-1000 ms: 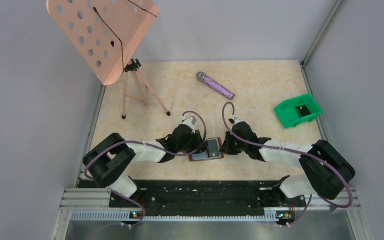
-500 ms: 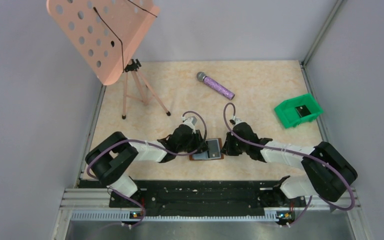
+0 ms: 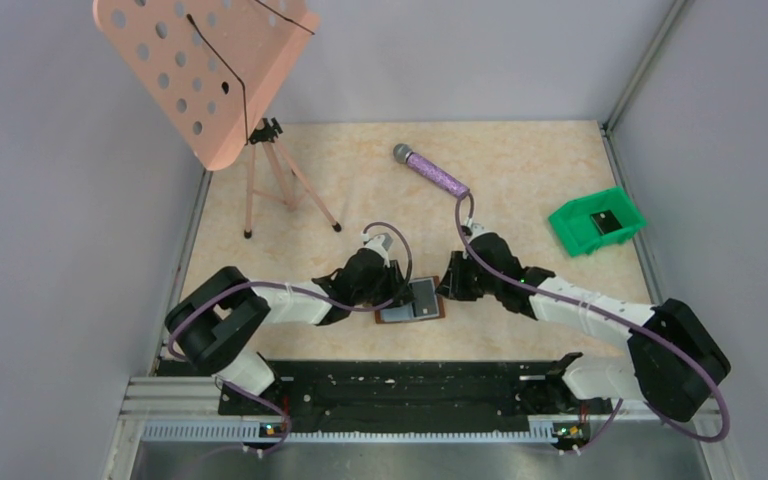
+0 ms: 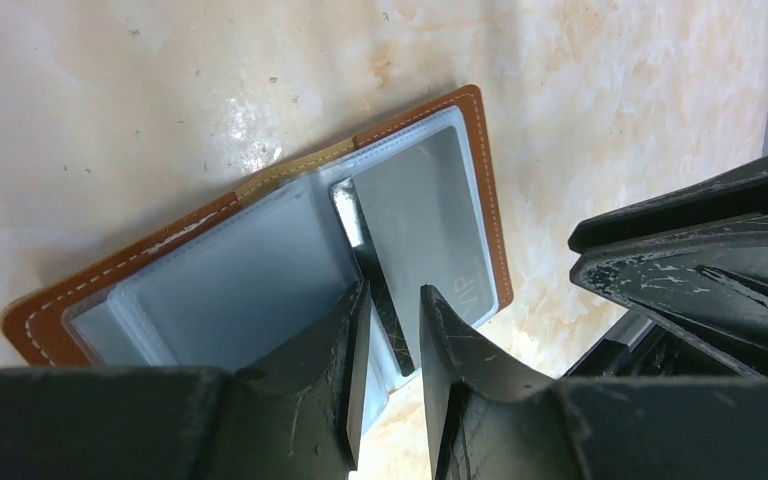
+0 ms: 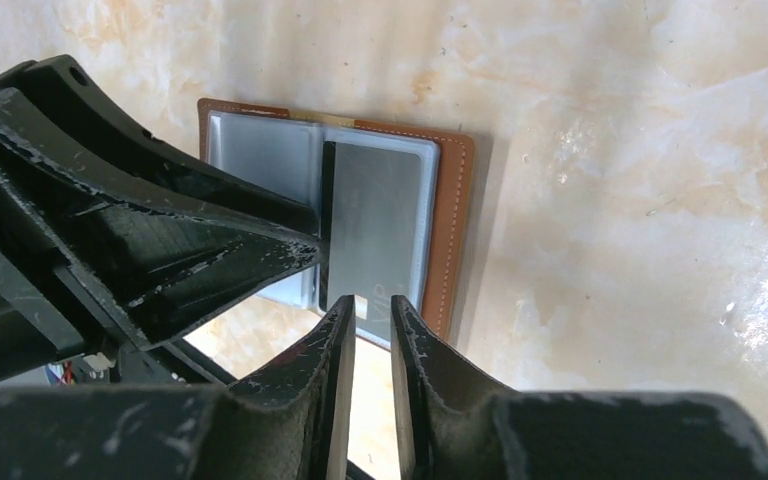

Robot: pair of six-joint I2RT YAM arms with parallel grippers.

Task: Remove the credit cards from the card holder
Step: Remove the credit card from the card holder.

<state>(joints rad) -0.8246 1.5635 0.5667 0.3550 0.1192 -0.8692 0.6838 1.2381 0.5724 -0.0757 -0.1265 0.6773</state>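
I'm pinning the open card holder (image 3: pixel 412 300), lying near-centre on the table (image 3: pixel 520 200), under the left gripper (image 4: pixel 392 300), jaws narrowly parted, while the right gripper (image 5: pixel 370 305), fingers slightly apart, is lining up on the grey card's (image 5: pixel 375 225) right edge.

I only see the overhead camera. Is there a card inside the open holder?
Observer: Yes. The left wrist view shows a grey card marked VIP in a clear sleeve of the card holder.
Operator: Is the right pincer gripping it?
Observer: No grip shows. The right pincer stands slightly open at the edge of that card's sleeve.
Operator: And the left pincer?
Observer: The left pincer sits at the centre fold with its fingers a little apart. I can't tell whether it pinches anything.
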